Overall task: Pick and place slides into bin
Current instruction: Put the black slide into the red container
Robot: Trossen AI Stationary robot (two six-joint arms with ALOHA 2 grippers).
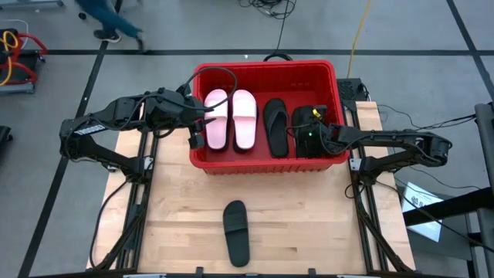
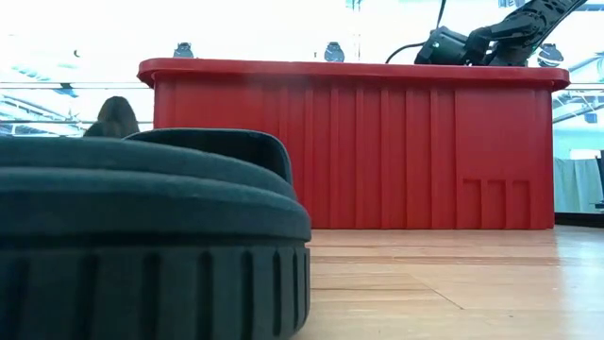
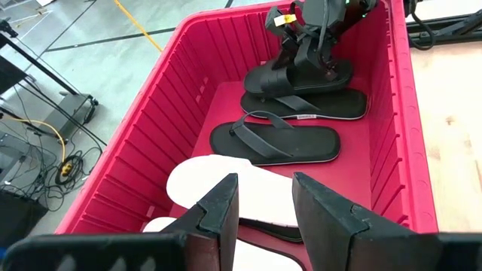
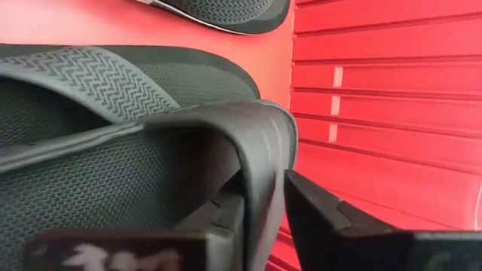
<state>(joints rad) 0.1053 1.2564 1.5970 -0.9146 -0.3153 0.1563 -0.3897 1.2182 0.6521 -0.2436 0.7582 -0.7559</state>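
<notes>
The red bin (image 1: 266, 68) stands at the table's far middle. Inside lie a pale pair of slides (image 1: 230, 117), a black flip-flop (image 3: 275, 141) and, at the right end, a black band slide (image 3: 301, 71) resting on another black flip-flop (image 3: 316, 104). My right gripper (image 4: 263, 218) reaches down into the bin's right end, its fingers either side of that slide's band. My left gripper (image 3: 263, 203) hovers open over the bin's left end, above the pale pair. One more black slide (image 1: 235, 232) lies sole down on the table near the front edge. My right gripper has one finger under the band slide's band (image 4: 256, 158) and the other finger (image 4: 324, 218) outside it, slanting down from the table's right. A thin dark slit shows between band and outer finger, so I cannot tell whether it touches. The slide rests on the flip-flop below.
The bin's ribbed walls (image 3: 151, 143) close in around my right gripper. Bare wooden table (image 1: 309, 224) lies between the bin and the front edge, apart from the lone black slide, which fills the low view's left (image 2: 142, 236). A person walks beyond the far edge (image 1: 108, 19).
</notes>
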